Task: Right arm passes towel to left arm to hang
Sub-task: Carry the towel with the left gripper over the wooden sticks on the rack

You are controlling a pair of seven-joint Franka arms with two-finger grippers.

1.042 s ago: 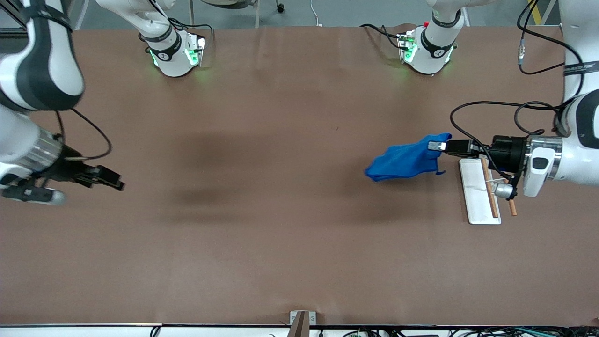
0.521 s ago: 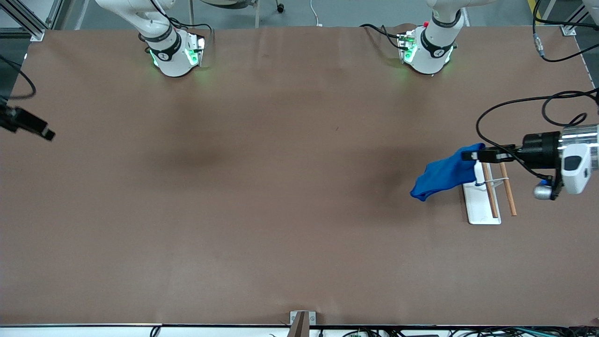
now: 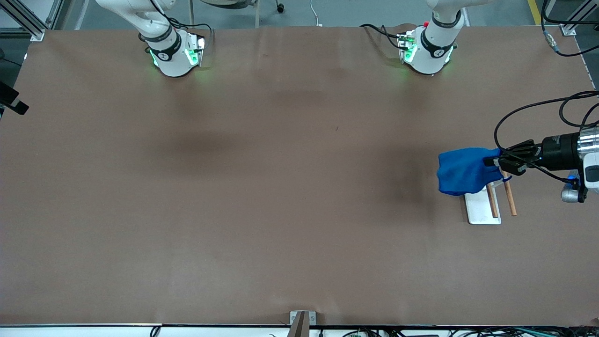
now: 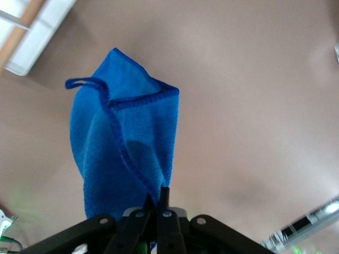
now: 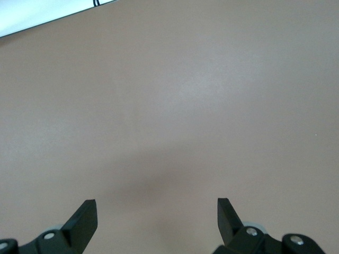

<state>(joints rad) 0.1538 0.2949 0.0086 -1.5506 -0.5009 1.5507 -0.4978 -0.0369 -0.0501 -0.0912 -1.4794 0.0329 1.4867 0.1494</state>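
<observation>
The blue towel (image 3: 464,171) hangs bunched from my left gripper (image 3: 491,162), which is shut on its edge and holds it in the air over the end of the white rack (image 3: 481,211). In the left wrist view the towel (image 4: 121,148) hangs from the closed jaws of the left gripper (image 4: 157,194), its corner loop showing. My right gripper (image 5: 157,214) is open and empty over bare table; in the front view only a dark tip of it (image 3: 13,101) shows at the right arm's end of the table.
The white rack has two thin wooden rails (image 3: 508,198) and stands near the left arm's end of the table. Both arm bases (image 3: 174,52) stand along the table's top edge. A small bracket (image 3: 300,319) sits at the table's near edge.
My left gripper has carried the towel toward the left arm's end of the table, over the rack. The right arm has drawn back almost out of the front view.
</observation>
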